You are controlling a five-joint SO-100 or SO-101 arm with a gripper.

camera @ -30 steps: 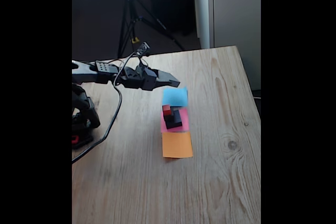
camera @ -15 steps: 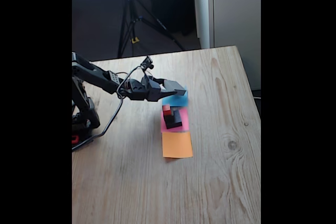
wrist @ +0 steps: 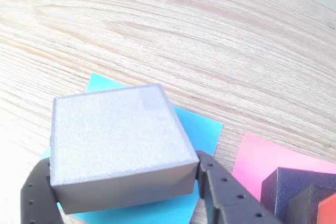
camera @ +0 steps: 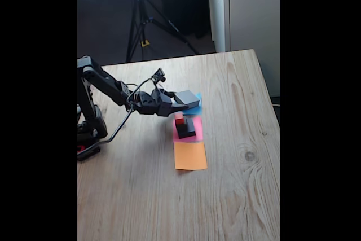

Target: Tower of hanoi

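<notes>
while the gripper [wrist: 123,192] pinches the wide flat grey block [wrist: 118,142] between its fingers over the blue paper square [wrist: 202,129], the black block [camera: 185,128] and red cube [camera: 179,120] sit on the pink paper square [camera: 197,125].

Wide block [wrist: 118,140] over far paper [wrist: 202,129]; stack [camera: 184,127] on middle paper [camera: 197,127].

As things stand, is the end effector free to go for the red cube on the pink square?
Probably not: the end effector is shut on the grey block over the blue paper, so the red cube must wait.
</notes>
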